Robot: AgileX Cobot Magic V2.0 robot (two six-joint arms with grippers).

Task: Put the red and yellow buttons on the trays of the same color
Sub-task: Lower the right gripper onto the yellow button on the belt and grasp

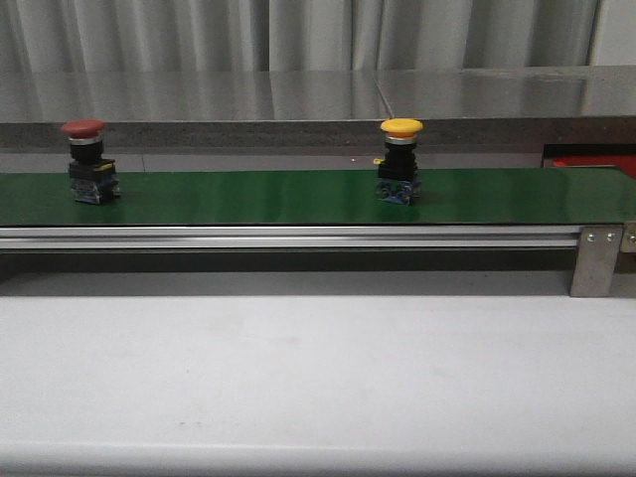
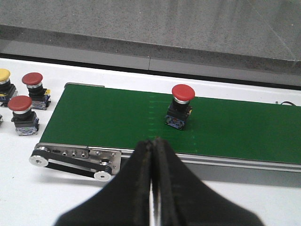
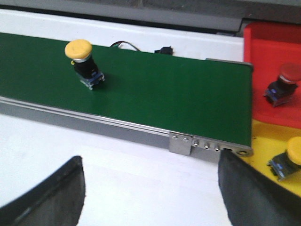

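On the belt: we see two buttons riding the green belt [image 1: 298, 197], a red button [image 1: 89, 161] toward the left end and a yellow button [image 1: 399, 159] right of the middle, both upright on their dark bases and well apart.
Trays: at the right end of the belt, the right wrist view shows a red tray [image 3: 268, 70] on the far side and a yellow tray [image 3: 268, 141] on the near side, touching; each already holds a button of its own color.
Spare buttons: off the left end of the belt, on the white desk [image 2: 28, 188], we count two more red ones and part of a yellow one.
Left hand: our left hand [image 2: 153, 188] has its fingers pressed together with nothing between them; it hangs on the near side of the belt.
Right hand: our right hand [image 3: 150, 193] is spread wide and empty, also on the near side of the belt, close to its right end.
Key relation: the yellow button lies ahead and to the left of the right hand, which we judge the nearer arm for it; the red button lies ahead and slightly right of the left hand.
Long axis: each button stands vertical, cap up, so we judge a grip around the body under the cap the likely approach.
Progress: both belt buttons are not yet sorted.
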